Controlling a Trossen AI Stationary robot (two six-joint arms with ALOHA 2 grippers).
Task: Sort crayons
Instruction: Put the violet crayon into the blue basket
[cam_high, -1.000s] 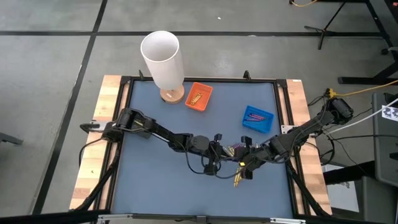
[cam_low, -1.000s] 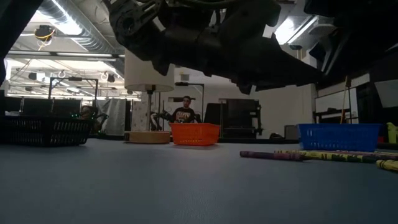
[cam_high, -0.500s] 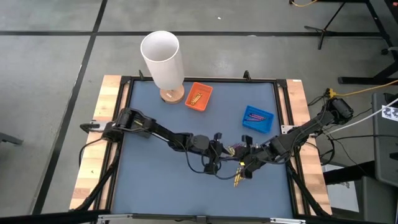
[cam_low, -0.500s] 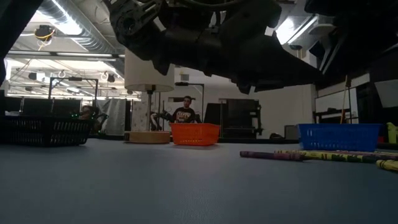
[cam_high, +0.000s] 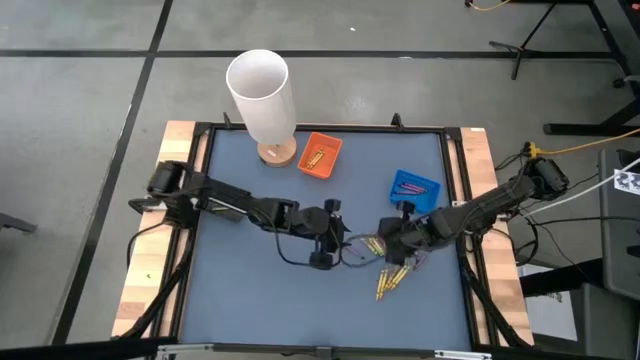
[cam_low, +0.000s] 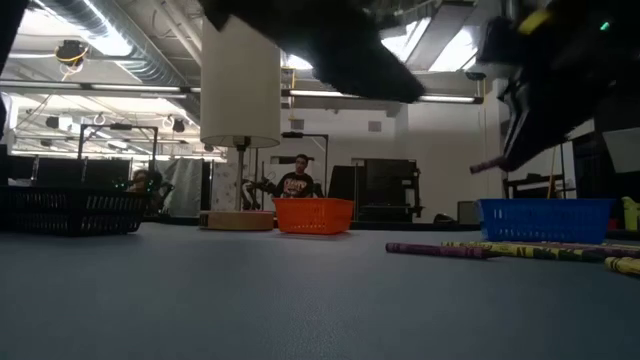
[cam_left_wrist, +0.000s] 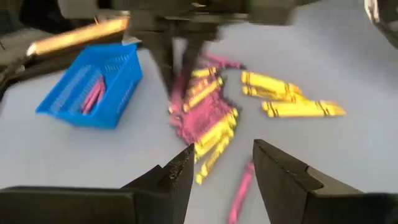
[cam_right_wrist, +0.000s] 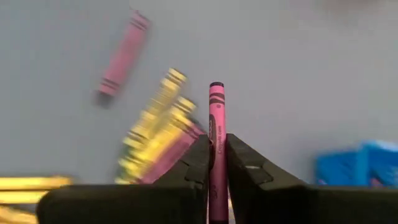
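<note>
- High view: the left pincer (cam_high: 338, 238) sits at centre of the worktop (cam_high: 240, 300), the right pincer (cam_high: 388, 232) just right of it. The loose crayons (cam_high: 388, 280) lie low centre-right. An orange tray (cam_high: 320, 155) and a blue tray (cam_high: 414, 190) sit above; a white tube (cam_high: 262, 95) stands upper left.
- Low view: crayons (cam_low: 520, 250) lie at lower right, before the blue tray (cam_low: 545, 220).
- Left wrist view: the left pincer (cam_left_wrist: 221, 171) gapes, holding nothing, over the pile (cam_left_wrist: 211, 121).
- Right wrist view: the right pincer (cam_right_wrist: 216, 165) is clamped on a pink crayon (cam_right_wrist: 216, 130).
</note>
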